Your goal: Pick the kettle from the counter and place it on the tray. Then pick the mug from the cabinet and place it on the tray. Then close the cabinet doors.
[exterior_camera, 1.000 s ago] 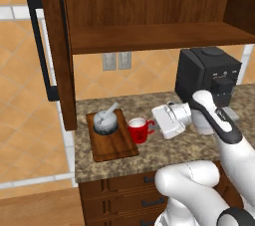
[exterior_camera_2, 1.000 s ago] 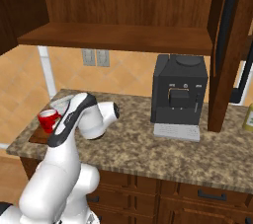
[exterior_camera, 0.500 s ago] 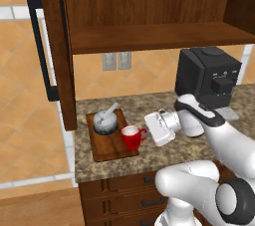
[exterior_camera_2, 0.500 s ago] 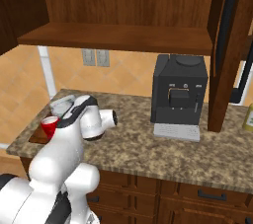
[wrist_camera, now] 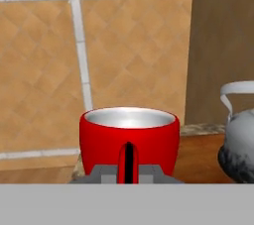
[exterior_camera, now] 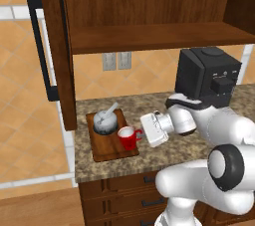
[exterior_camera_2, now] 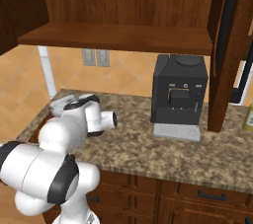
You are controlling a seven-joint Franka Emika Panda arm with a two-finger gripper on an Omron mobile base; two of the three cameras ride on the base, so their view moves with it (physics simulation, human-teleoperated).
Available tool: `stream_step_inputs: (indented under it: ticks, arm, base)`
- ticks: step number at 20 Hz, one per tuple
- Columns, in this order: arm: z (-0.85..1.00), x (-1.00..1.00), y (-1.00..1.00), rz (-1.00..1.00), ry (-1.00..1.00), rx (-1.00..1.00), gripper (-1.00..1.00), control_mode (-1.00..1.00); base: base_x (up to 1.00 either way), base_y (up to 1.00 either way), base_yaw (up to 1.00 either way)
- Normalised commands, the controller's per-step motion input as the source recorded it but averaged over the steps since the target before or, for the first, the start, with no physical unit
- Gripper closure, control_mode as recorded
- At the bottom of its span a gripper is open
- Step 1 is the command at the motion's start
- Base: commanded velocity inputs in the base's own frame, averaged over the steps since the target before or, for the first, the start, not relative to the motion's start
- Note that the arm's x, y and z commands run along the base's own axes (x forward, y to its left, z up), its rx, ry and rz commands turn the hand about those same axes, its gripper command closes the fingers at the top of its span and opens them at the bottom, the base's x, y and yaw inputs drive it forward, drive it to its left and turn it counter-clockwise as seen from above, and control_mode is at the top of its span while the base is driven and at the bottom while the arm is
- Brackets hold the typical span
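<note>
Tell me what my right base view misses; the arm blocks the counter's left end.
Observer: The claw is shut on the red mug's handle, seen from the left base view.
Operator: Report where the mug is.
Observer: At the tray's near right corner; whether it rests there, I cannot tell.
Operator: Locate the kettle.
Observer: The kettle sits on the tray's far half, behind the mug.
</note>
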Motion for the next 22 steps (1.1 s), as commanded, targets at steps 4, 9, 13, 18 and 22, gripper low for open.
stream_step_inputs:
  ticks: [4,9,13,18,22]
  arm:
    - [-0.18,0.20,0.05,0.00,-0.01,0.00,1.00,-1.00]
    - [-0.14,0.21,0.16,0.00,-0.05,0.00,1.00,-1.00]
    - [-0.15,0.21,0.23,0.00,-0.07,0.00,1.00,-1.00]
    - [-0.22,0.19,0.29,0.00,-0.01,0.00,1.00,-1.00]
    - [-0.22,0.28,0.20,0.00,0.00,0.02,1.00,-1.00]
  base:
    - [0.00,0.00,0.00]
    - [0.00,0.00,0.00]
    - [0.00,0.00,0.00]
    - [0.00,0.00,0.00]
    - [0.00,0.00,0.00]
